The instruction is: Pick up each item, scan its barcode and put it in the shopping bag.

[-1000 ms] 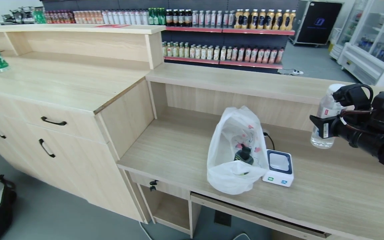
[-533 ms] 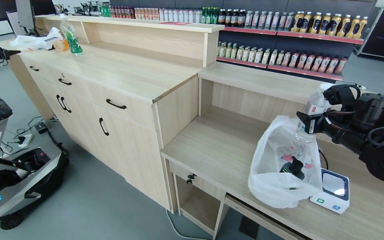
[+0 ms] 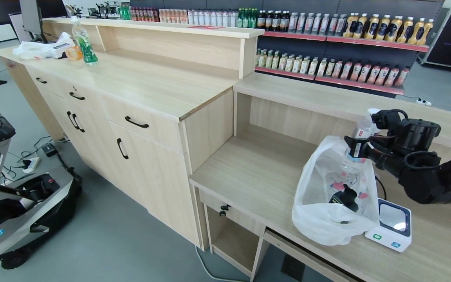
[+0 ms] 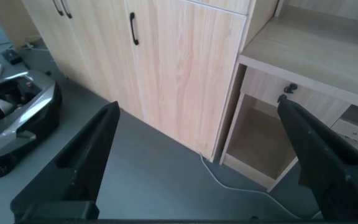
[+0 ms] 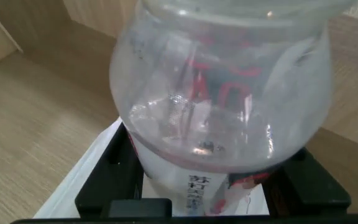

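Note:
A clear water bottle (image 3: 360, 137) with a red label is upright in my right gripper (image 3: 359, 150), which is shut on it at the mouth of the white shopping bag (image 3: 327, 219). The bottle's base dips into the bag's opening. In the right wrist view the bottle (image 5: 222, 118) sits between the black fingers (image 5: 114, 180). A dark bottle (image 3: 345, 196) lies inside the bag. The white barcode scanner (image 3: 392, 225) stands just right of the bag on the low counter (image 3: 257, 168). My left gripper (image 4: 197, 168) hangs open over the grey floor, beside the cabinet front.
A taller counter (image 3: 143, 82) with drawers rises to the left, with a green bottle (image 3: 84, 39) and a white bag (image 3: 37, 49) at its far end. Drink shelves (image 3: 327, 51) line the back. A wheeled machine (image 3: 18, 196) stands on the floor at the left.
The head camera has swung left. My right gripper carried the water bottle from right of the scanner to over the bag, then lowered it into the bag's mouth.

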